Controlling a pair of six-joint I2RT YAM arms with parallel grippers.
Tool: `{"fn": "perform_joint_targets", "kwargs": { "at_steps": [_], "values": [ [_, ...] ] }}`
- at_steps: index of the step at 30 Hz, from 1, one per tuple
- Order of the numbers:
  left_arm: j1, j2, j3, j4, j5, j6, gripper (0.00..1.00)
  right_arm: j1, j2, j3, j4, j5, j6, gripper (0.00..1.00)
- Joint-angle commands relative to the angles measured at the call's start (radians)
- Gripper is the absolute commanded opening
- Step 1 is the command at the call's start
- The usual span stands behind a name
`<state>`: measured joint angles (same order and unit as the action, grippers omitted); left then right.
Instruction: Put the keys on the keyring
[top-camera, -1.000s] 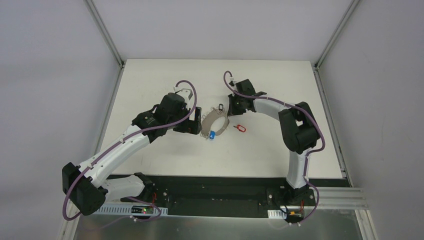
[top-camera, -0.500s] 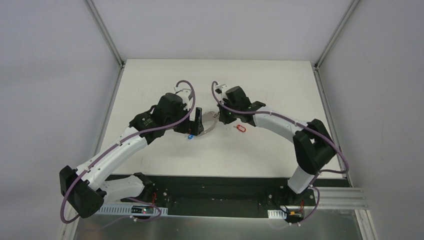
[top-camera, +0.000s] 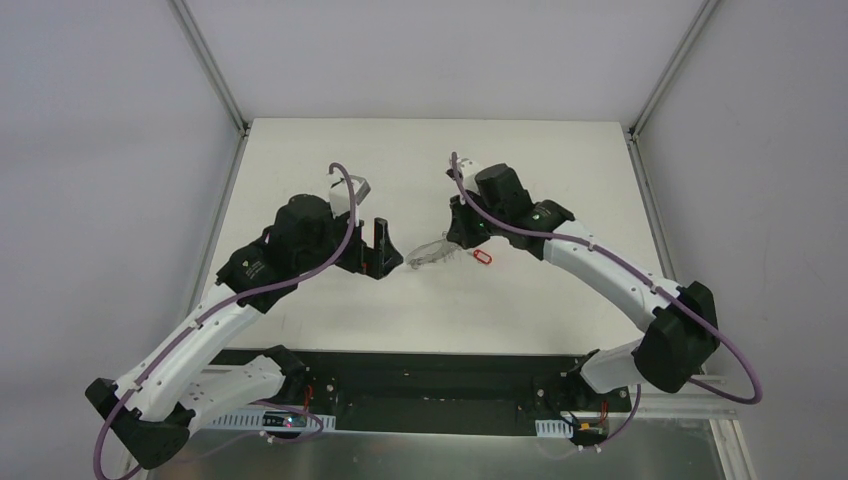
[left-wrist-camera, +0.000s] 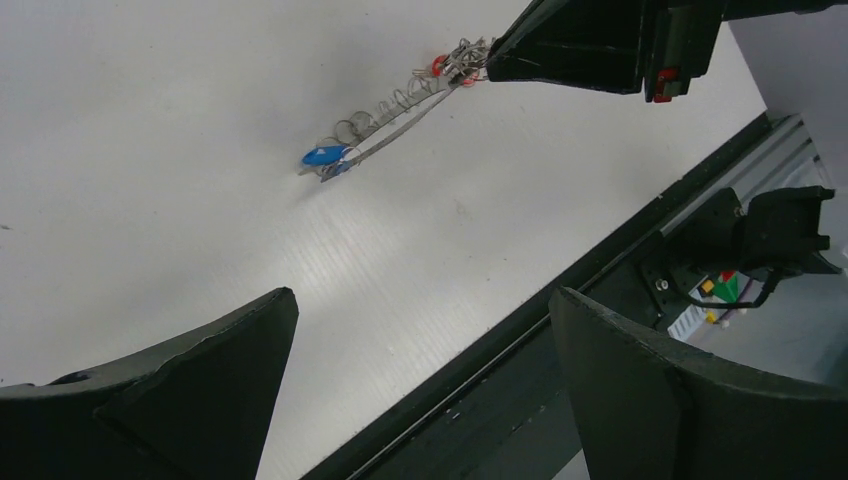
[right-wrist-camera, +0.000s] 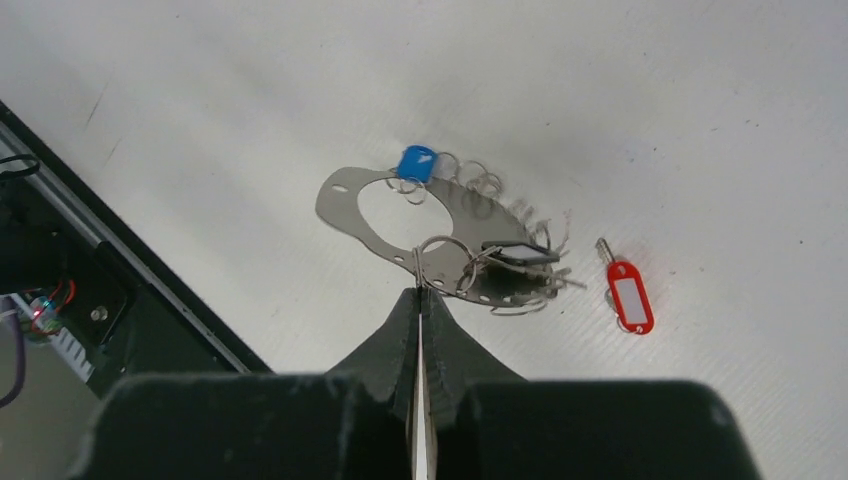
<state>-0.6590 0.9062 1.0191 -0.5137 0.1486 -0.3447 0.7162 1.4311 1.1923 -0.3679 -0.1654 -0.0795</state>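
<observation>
**Keyring in a one-sided pinch, red key loose**

Clamped tight on the near rim of the keyring (right-wrist-camera: 330, 205) with the right gripper (right-wrist-camera: 418, 292), fingertips pressed together over the thin metal. Open wide and empty at the left gripper (left-wrist-camera: 422, 300), hovering over the desk (left-wrist-camera: 150, 120) well apart from the loop. Already hung on the fringe of small rings (right-wrist-camera: 480, 182): the bright blue key (right-wrist-camera: 415, 162) at the far end, the dark key (right-wrist-camera: 518, 250) close to the pinch. Flat on the desk just beside the loop, outside it: the red key (right-wrist-camera: 630, 298). Far end either resting on the desk or hanging just above: hard to tell from the left wrist view.

Probably light and springy, judging by the thin flat band; expect sag and swing at the free end and rattle among the little rings. Probably slick as well, being bare metal, so grip across the flat of the band, never on a loose ring. For the red key, take hold across the plastic head, leaving its own small ring free for threading.
</observation>
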Motion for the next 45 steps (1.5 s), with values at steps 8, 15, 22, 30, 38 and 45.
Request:
{"fn": "perform_joint_targets", "kwargs": {
  "at_steps": [8, 15, 22, 30, 38, 45],
  "values": [
    [0.007, -0.007, 0.099, 0.012, 0.177, 0.024, 0.99, 0.01, -0.155, 0.134, -0.225, -0.178, 0.031, 0.0],
    [0.007, 0.017, 0.127, 0.037, 0.265, 0.006, 0.99, 0.017, -0.205, 0.202, -0.33, -0.281, 0.001, 0.0],
    [0.007, 0.027, 0.15, 0.081, 0.365, -0.013, 0.99, 0.039, -0.254, 0.235, -0.314, -0.37, -0.001, 0.0],
    [0.007, 0.027, 0.134, 0.217, 0.509, -0.068, 0.79, 0.07, -0.293, 0.249, -0.268, -0.456, 0.015, 0.0],
    [0.006, 0.033, 0.109, 0.375, 0.624, -0.169, 0.38, 0.09, -0.278, 0.265, -0.226, -0.494, 0.059, 0.0],
    [0.006, 0.037, 0.088, 0.464, 0.676, -0.233, 0.34, 0.101, -0.261, 0.28, -0.191, -0.515, 0.078, 0.0]
  ]
}}
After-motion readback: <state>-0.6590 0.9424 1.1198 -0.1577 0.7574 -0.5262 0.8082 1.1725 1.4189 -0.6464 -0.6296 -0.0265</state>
